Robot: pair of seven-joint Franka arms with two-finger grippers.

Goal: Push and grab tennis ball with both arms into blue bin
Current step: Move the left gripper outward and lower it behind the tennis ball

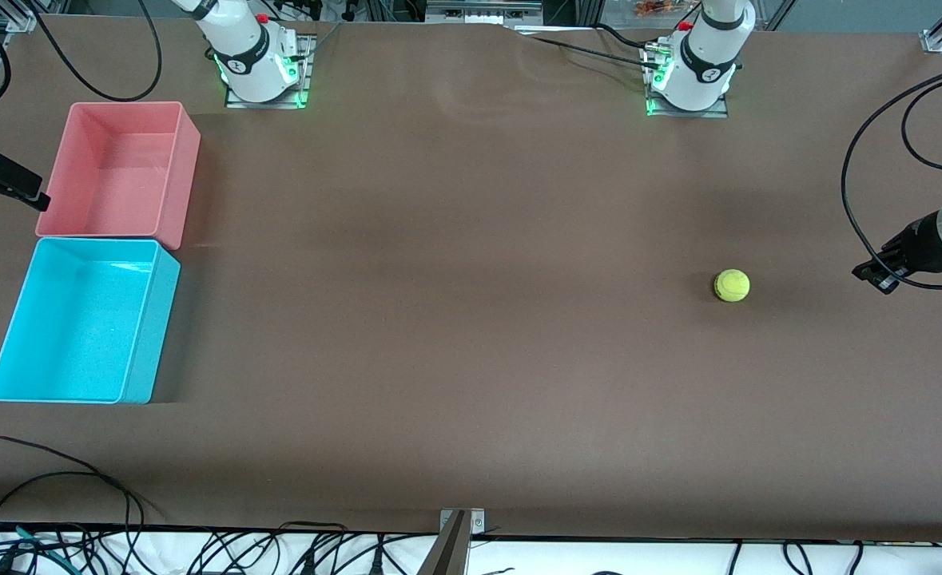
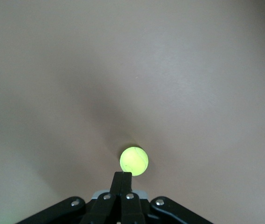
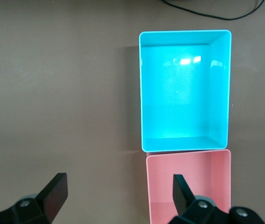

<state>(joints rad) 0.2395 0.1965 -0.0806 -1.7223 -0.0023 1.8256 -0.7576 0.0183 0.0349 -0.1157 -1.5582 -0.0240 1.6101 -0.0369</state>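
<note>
Brown matte felt covers the whole surface (image 1: pixel 455 319), so the tennis ball (image 1: pixel 732 285) should roll easily at a nudge. It sits toward the left arm's end, well apart from the blue bin (image 1: pixel 139 335) beside the pink bin (image 1: pixel 187 172) at the right arm's end. Light, fuzzy and springy, it looks best squeezed across its middle (the nap gives grip). Its seam barely shows. The left hand (image 2: pixel 122 176) hangs near it, fingers pressed together; the right hand (image 3: pixel 118 193) hovers near the bins, spread wide, holding nothing.
</note>
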